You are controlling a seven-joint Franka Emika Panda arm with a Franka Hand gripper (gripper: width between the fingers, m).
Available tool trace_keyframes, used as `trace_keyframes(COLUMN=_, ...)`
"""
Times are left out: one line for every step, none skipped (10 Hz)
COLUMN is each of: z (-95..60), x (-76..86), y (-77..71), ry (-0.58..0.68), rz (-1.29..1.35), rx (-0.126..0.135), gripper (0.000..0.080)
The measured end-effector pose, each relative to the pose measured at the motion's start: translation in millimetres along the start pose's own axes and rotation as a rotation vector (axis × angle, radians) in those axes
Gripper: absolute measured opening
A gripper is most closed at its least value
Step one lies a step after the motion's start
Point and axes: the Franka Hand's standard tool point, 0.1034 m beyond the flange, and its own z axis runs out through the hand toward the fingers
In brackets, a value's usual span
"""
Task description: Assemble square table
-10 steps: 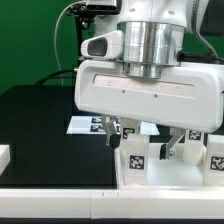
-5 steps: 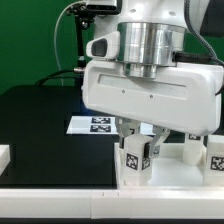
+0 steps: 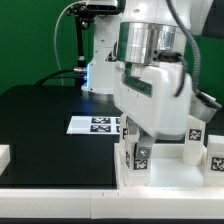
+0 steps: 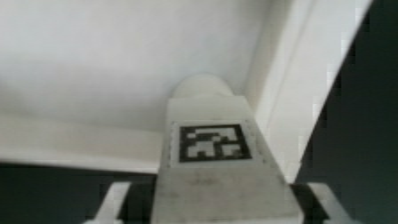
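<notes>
The white square tabletop (image 3: 165, 182) lies at the front on the exterior view's right. A chunky white leg (image 3: 138, 153) with a black-and-white tag stands upright on it. My gripper (image 3: 139, 138) reaches down from above and is shut on this leg. In the wrist view the leg (image 4: 210, 140) fills the middle with a finger (image 4: 125, 205) against each side, my gripper (image 4: 217, 208) closed on it. The tray floor (image 4: 98, 80) and its raised rim (image 4: 294, 60) lie beyond it. Two more tagged legs (image 3: 196, 141) (image 3: 215, 155) stand further to the exterior view's right.
The marker board (image 3: 95, 124) lies flat on the black table behind the tabletop. A small white block (image 3: 3, 155) sits at the exterior view's left edge. The robot's base (image 3: 100, 60) and a cable stand at the back before a green wall.
The hand has turned about its vertical axis while staying over the same leg. Its broad face, square to the camera before, is now angled. The leg stays upright in place.
</notes>
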Motion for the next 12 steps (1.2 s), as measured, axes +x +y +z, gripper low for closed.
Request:
trace_keyframes(z=-0.1, x=-1.3, y=-0.2, ry=-0.011, rz=0.128, rx=0.003, gripper=0.0284)
trace_keyframes(z=-0.3, x=-2.0, y=-0.7, ry=-0.012, rz=0.276, rx=0.005, gripper=0.0285)
trace_keyframes(z=-0.1, x=-2.2, y=-1.4, ry=-0.005, rz=0.39, rx=0.01, gripper=0.0289)
trace_keyframes(z=0.0, x=-1.3, y=-1.5, ry=-0.003, rz=0.491, rx=0.012, gripper=0.0289)
trace_keyframes(z=0.6, x=1.1, y=1.3, ry=-0.002, rz=0.526, rx=-0.003, gripper=0.0294)
trace_keyframes(z=1.0, x=2.8, y=2.9, ry=0.001, rz=0.52, rx=-0.011, gripper=0.0294)
trace_keyframes(z=1.0, x=1.8, y=2.7, ry=-0.001, rz=0.515, rx=-0.01, gripper=0.0372)
trace_keyframes(z=1.0, x=1.7, y=2.7, ry=-0.002, rz=0.469, rx=-0.01, gripper=0.0524)
trace_keyframes(z=1.4, x=2.3, y=3.5, ry=0.0, rz=0.325, rx=-0.009, gripper=0.0524)
trace_keyframes(z=0.3, x=3.1, y=2.3, ry=0.0, rz=0.185, rx=0.002, gripper=0.0624)
trace_keyframes(z=-5.7, x=4.3, y=1.3, ry=-0.006, rz=0.009, rx=0.01, gripper=0.0624)
trace_keyframes(z=-14.1, x=7.0, y=-0.6, ry=-0.009, rz=-0.158, rx=0.031, gripper=0.0646)
